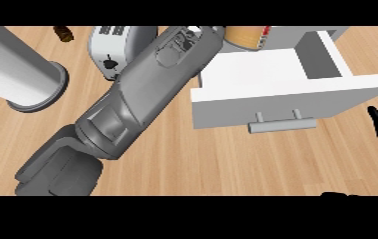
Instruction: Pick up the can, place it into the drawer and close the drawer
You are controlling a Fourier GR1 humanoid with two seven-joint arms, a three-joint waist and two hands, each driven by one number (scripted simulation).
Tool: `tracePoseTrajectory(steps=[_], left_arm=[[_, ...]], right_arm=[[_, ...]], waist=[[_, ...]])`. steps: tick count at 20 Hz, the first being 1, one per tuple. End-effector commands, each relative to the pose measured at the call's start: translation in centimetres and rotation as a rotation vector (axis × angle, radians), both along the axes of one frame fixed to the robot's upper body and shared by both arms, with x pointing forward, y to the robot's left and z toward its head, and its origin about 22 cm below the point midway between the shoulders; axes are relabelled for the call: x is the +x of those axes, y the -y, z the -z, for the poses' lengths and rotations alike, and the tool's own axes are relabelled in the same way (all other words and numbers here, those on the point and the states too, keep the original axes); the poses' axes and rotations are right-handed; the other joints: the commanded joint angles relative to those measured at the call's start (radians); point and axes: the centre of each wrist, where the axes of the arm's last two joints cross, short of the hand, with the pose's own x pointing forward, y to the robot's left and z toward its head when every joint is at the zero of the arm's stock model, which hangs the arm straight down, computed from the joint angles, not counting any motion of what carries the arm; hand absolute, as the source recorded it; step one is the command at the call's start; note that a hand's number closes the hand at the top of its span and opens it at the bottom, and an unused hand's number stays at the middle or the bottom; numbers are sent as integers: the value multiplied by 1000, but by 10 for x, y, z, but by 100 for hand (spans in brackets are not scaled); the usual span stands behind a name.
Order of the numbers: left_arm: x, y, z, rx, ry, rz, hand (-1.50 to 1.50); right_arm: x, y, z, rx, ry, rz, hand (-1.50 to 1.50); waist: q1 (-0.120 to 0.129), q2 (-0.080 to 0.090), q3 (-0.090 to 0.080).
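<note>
My wooden counter (221,158) carries an open white drawer unit (273,90), a white toaster (111,45), a grey cylinder (26,78) and a small brown object (64,33).

Steep head view over counter (221,163)

one can (246,36), one drawer (273,83), one toaster (114,48)

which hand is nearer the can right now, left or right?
Left. The left forearm runs up to the can at the drawer's back edge; its hand is hidden up there. The right hand shows only at the view's right edge, well away from the can.
</note>
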Motion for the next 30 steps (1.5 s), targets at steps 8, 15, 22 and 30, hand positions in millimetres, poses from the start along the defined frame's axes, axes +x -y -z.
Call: tracePoseTrajectory(steps=[8,15,22,30], left_arm=[[8,-11,37,81,34,-61,150],[7,-13,48,108,68,-95,150],[8,-17,59,120,55,-141,-150],[7,-16,60,96,49,-168,-150]], right_arm=[[19,-5,-4,2,9,-35,-150],[9,-13,-13,-14,13,-55,-150],[16,-4,-8,1,43,-31,-150],[14,-9,-11,-28,50,-27,-150]], waist=[[-23,11,1],[-54,13,0],[-49,16,1],[-39,12,0]])
